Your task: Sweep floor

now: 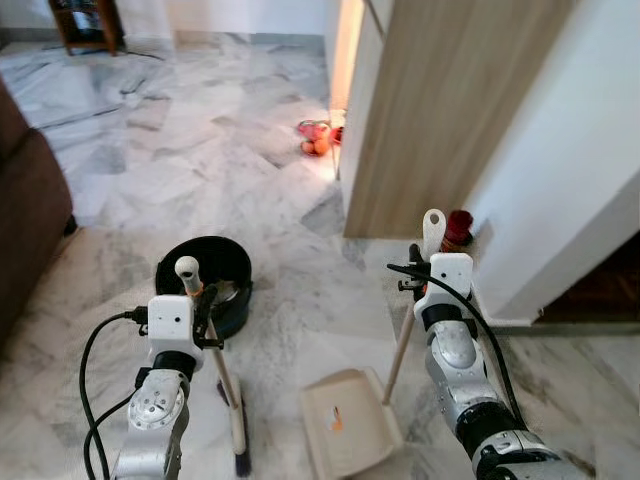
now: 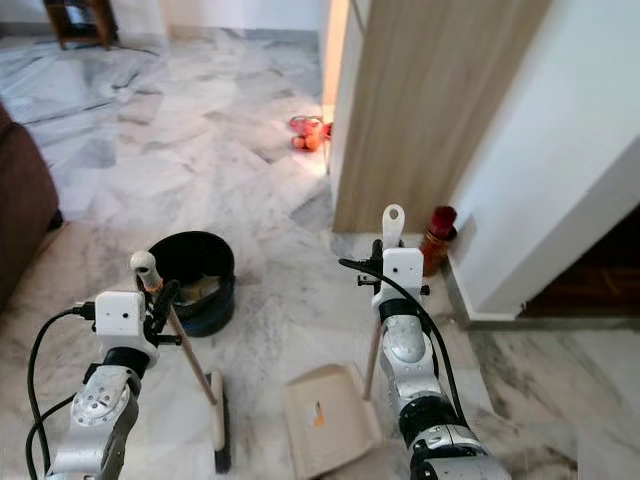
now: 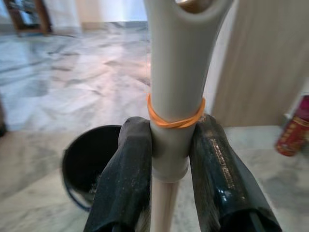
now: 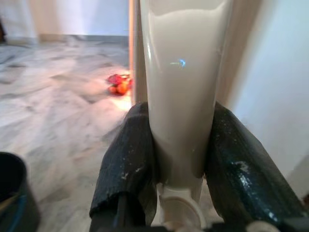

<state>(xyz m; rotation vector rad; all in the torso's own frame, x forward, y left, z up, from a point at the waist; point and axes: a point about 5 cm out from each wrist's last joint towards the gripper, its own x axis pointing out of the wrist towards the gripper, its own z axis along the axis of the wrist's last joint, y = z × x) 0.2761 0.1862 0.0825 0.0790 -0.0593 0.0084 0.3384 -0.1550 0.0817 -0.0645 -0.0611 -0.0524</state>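
My left gripper (image 1: pixel 205 305) is shut on the cream broom handle (image 1: pixel 225 375), just under its rounded top end and an orange rubber band (image 3: pixel 175 116). The broom's dark head (image 1: pixel 240 452) rests on the marble floor. My right gripper (image 1: pixel 418 262) is shut on the upright handle (image 1: pixel 433 232) of the beige dustpan (image 1: pixel 345 425), which lies flat on the floor between my arms. A small orange scrap (image 1: pixel 337 420) lies in the pan. In the wrist views, black fingers (image 3: pixel 126 164) (image 4: pixel 126 159) press each handle from both sides.
A black bin (image 1: pixel 205 275) stands just beyond the broom. A brown sofa (image 1: pixel 25 210) is at the left. A wooden door panel (image 1: pixel 440 110) and white wall (image 1: pixel 570 150) close the right, with a red bottle (image 1: pixel 458 228) at their foot. Red-orange items (image 1: pixel 315 138) lie by the doorway.
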